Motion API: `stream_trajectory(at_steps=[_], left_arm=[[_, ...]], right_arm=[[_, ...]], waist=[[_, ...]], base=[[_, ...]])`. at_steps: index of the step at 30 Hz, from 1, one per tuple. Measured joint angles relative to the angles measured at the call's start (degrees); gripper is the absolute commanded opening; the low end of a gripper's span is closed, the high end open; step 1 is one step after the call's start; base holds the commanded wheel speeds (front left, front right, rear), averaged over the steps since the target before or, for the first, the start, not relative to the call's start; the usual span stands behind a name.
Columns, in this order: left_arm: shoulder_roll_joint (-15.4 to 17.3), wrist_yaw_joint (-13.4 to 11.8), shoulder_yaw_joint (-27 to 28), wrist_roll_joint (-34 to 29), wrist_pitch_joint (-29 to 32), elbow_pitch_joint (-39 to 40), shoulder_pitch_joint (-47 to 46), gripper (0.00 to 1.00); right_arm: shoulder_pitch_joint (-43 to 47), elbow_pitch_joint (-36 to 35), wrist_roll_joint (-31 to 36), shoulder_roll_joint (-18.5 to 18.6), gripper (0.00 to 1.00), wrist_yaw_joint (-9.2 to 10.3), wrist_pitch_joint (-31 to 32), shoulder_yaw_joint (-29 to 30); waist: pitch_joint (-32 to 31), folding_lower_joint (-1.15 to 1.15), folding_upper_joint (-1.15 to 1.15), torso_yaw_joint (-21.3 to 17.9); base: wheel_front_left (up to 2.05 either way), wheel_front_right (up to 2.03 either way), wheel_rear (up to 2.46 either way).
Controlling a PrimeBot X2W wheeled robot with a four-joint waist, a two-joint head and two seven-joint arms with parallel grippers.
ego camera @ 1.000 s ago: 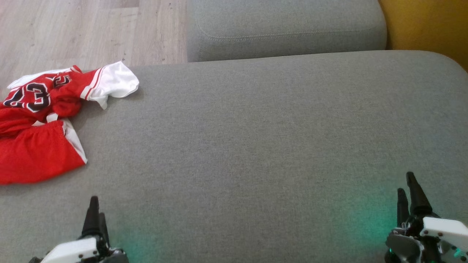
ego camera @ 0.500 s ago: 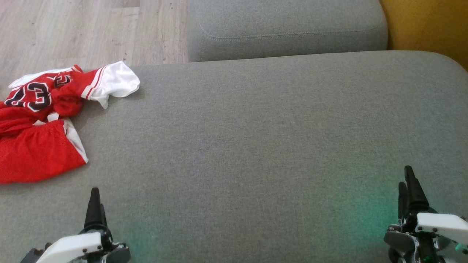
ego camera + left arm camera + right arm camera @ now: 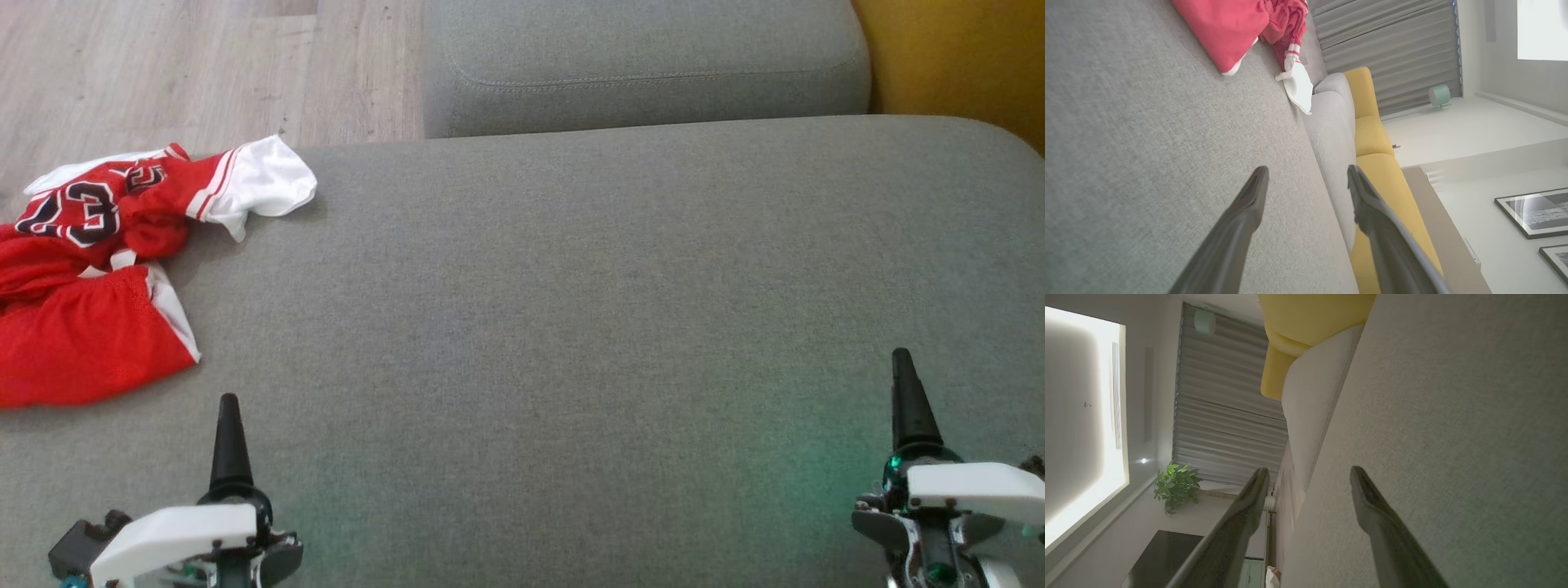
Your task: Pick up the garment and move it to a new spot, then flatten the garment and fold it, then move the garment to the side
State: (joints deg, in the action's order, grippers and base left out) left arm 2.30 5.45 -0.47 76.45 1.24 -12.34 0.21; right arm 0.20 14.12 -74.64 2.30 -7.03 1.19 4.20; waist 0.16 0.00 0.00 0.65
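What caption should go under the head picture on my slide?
Crumpled red jersey lies at the left end of a grey sofa; left gripper and right gripper are open and empty.

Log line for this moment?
red jersey: crumpled at left edge of sofa | left claw: open, empty | right claw: open, empty

I see a wide grey fabric sofa seat (image 3: 571,286) spanning most of the head view. On it, at the left of the frame, lies a crumpled red garment (image 3: 90,327) with white trim and a black 23. It is bunched near the seat's far left corner and runs off the left edge of the frame.
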Motion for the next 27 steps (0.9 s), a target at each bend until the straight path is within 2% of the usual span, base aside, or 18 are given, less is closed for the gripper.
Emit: stream_trajectory(at_steps=[9, 27], left_arm=[[0.0, -0.5, -1.9, -10.3, -1.6, 1.2, 0.1, 1.00], [0.1, -1.4, -3.9, -24.2, -4.4, 1.9, 1.7, 1.00]], right_arm=[[0.4, -1.1, 8.4, 0.0, 1.00, 0.00, -1.5, -2.0], [0.5, -1.6, 21.6, 0.0, 1.00, 0.00, -4.4, -4.8]], waist=[[-0.1, 0.00, 0.00, 0.3], [0.0, 0.00, 0.00, 0.9]], base=[[0.00, 0.00, 0.00], [0.00, 0.00, 0.00]])
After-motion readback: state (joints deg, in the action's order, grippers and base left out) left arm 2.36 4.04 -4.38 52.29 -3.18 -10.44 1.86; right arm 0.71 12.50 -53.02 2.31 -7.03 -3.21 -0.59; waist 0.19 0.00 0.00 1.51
